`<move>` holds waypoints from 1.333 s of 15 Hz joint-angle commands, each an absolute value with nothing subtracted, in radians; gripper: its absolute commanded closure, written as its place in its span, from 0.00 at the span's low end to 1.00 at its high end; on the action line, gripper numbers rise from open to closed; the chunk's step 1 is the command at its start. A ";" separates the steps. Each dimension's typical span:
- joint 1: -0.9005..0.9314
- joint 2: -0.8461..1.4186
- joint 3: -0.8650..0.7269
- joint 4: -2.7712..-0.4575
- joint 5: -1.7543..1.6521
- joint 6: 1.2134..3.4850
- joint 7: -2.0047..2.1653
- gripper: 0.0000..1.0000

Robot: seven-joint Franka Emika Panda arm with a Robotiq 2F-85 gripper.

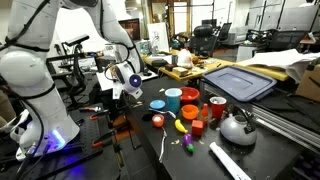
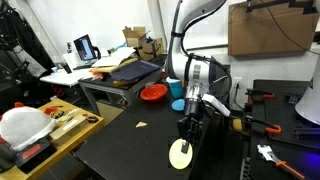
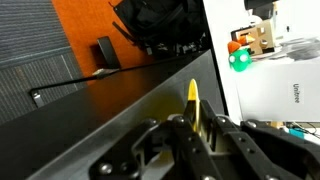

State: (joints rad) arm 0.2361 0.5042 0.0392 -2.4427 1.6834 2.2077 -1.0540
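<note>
In the wrist view a thin yellow disc (image 3: 192, 100) shows edge-on, pinched between the two black fingers of my gripper (image 3: 196, 122), which is shut on it. In an exterior view the gripper (image 2: 187, 128) points down over the black tabletop (image 2: 130, 140), and the pale yellow round disc (image 2: 180, 153) hangs upright from it, low over the surface near the table's edge. In an exterior view the gripper (image 1: 120, 93) is at the table's far-left corner; the disc is hard to make out there.
Further along the table stand an orange bowl (image 1: 158, 103), a blue cup (image 1: 173, 100), a red cup (image 1: 190, 97), a red mug (image 1: 215, 108), a metal kettle (image 1: 237, 127) and a grey lid (image 1: 238, 82). A red bowl (image 2: 153, 93) sits behind the arm.
</note>
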 commanded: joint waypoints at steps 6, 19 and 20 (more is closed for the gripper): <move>0.277 0.355 0.070 -2.464 1.440 2.458 -0.771 0.98; 0.248 0.240 0.133 -2.488 1.054 2.627 -0.383 0.98; 0.245 0.223 0.134 -2.489 1.017 2.634 -0.351 0.98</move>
State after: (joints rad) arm 0.2641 0.3051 0.1165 -2.4487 1.1016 2.6044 -0.4478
